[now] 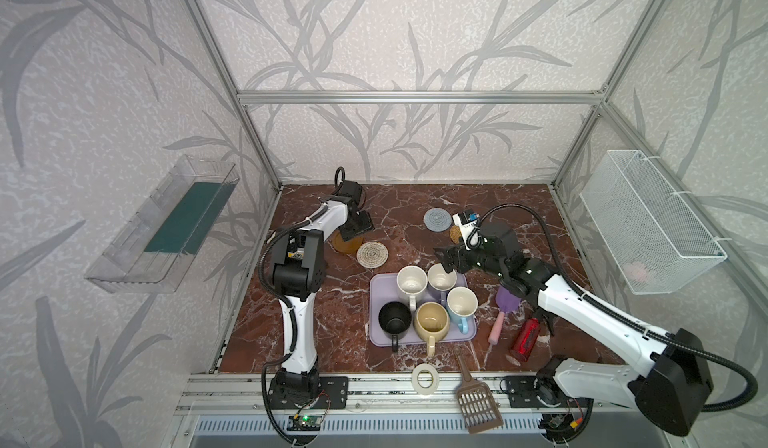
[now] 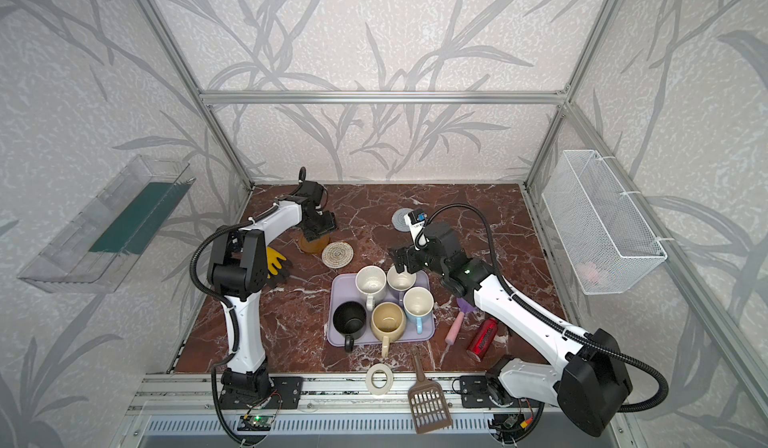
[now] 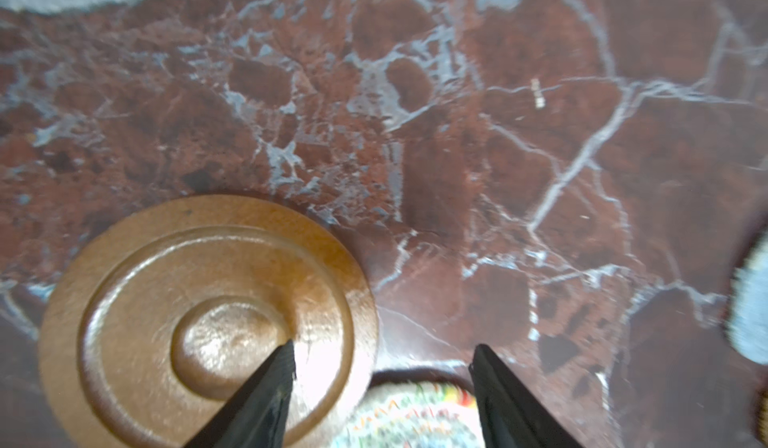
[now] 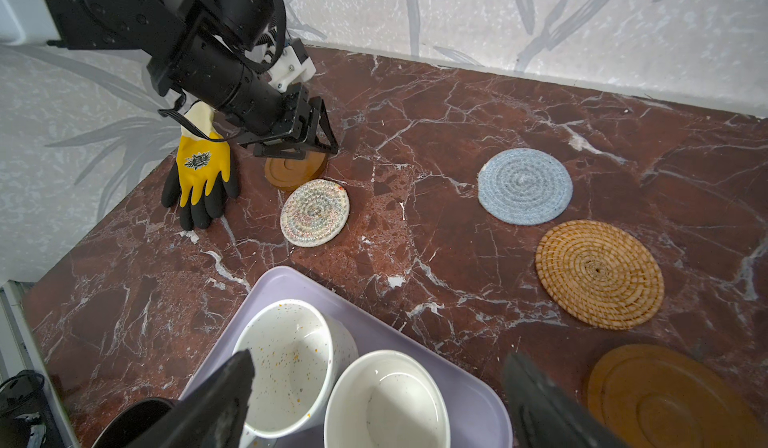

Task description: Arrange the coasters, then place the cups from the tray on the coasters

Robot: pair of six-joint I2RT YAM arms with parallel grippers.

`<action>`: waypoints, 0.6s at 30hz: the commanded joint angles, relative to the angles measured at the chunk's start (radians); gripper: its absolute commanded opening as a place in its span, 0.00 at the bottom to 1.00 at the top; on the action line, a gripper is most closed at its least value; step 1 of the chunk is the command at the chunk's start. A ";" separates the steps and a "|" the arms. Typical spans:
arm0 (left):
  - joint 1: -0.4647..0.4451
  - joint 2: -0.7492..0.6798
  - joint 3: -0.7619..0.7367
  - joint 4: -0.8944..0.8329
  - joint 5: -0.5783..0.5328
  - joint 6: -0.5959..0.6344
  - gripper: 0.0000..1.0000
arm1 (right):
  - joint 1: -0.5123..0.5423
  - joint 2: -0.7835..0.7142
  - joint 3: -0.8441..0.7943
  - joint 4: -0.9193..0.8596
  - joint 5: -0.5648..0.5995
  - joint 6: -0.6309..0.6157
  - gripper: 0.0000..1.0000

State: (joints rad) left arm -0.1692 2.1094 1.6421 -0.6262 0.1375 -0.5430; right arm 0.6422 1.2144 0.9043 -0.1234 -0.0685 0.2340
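Both pincers open, all five mugs (image 1: 432, 321) on the tray (image 1: 380, 290).
Left pincer (image 3: 382, 358), jaws apart and empty, is over a wooden coaster (image 3: 166, 300) beyond the tray's far-left corner; right pincer (image 4: 378, 360), wide, hangs over the lavender mug (image 4: 386, 400) at the tray's far edge. Four other coasters (image 1: 437, 219) lie beyond that edge.

The red-brown tabletop (image 3: 540, 155) looks like polished veined marble, the wooden coaster (image 3: 208, 321) smooth and faintly glossy (turned in concentric rings), the grey-blue coaster (image 4: 525, 186) soft woven cord, the rattan coaster (image 4: 599, 273) coarse, the lavender tray (image 4: 291, 288) matt plastic.
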 commanded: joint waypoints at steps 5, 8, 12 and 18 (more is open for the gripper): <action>-0.004 -0.233 -0.114 0.018 0.031 -0.018 0.92 | 0.004 -0.070 -0.022 0.003 0.038 -0.014 0.99; -0.006 -0.337 -0.219 0.038 0.045 -0.024 0.99 | 0.001 -0.080 -0.023 -0.016 0.043 -0.019 0.99; -0.009 -0.458 -0.364 0.058 0.073 -0.031 0.99 | -0.004 -0.062 0.001 -0.050 0.027 -0.019 0.99; -0.035 -0.551 -0.553 0.094 0.014 -0.046 0.76 | -0.002 -0.020 -0.001 -0.009 -0.053 -0.011 0.99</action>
State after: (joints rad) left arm -0.1936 1.5772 1.1477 -0.5564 0.1768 -0.5743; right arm 0.6415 1.1770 0.8898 -0.1482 -0.0753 0.2310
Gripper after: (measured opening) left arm 0.763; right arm 0.991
